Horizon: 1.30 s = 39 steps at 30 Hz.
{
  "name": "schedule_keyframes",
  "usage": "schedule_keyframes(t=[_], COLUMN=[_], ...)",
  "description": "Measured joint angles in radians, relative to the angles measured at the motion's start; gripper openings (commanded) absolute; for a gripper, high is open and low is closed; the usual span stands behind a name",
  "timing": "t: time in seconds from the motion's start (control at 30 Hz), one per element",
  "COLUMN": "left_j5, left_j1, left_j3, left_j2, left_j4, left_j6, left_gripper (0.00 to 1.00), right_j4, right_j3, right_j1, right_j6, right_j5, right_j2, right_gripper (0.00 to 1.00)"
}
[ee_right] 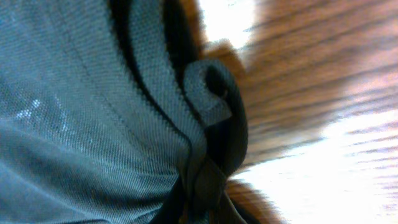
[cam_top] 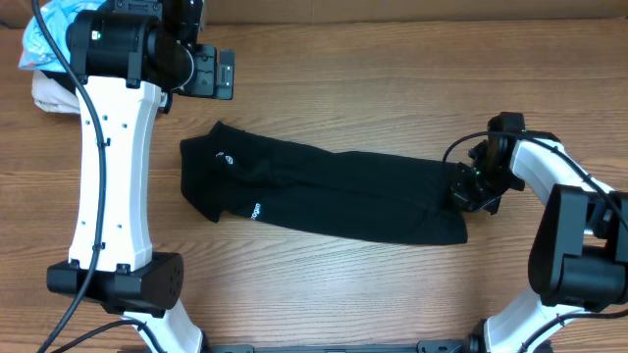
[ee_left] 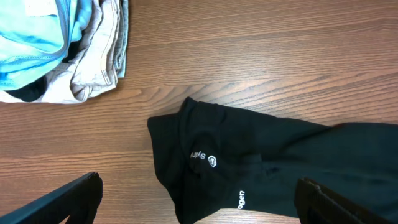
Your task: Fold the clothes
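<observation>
Gripping: right gripper [cam_top: 471, 186] pinches the right end of the black shirt [cam_top: 334, 191].
Placement: long band across the middle of the table [cam_top: 392, 284].
Idle: left gripper [ee_left: 199, 186] gapes wide, far-left, clear of the cloth.
Technique: lift low, carry leftward, edges aligned.

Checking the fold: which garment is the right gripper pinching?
The black shirt, laid out alone mid-table, its end in the right gripper; the light blue garment and beige garment lie piled aside.

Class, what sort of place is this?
Probably a robotics lab bench for laundry folding: two robot arms at a wooden table, a black shirt laid out, other garments piled at one corner.
</observation>
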<state>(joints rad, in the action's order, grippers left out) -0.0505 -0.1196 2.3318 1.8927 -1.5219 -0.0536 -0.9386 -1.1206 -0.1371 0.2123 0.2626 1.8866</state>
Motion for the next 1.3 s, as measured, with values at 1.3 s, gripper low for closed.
schedule_keyframes(t=[1.3], left_j5=[0.001], left_j1=[0.000], left_j3=[0.000], left_j2=[0.075], left_j4=[0.041], left_j6=[0.000], left_gripper=[1.00], right_j4=[-0.223], right_j3=[-0.324], right_j1=[0.206], right_j6=[-0.014], right_j5=[0.126], right_j2=[-0.059], right_gripper=[0.06])
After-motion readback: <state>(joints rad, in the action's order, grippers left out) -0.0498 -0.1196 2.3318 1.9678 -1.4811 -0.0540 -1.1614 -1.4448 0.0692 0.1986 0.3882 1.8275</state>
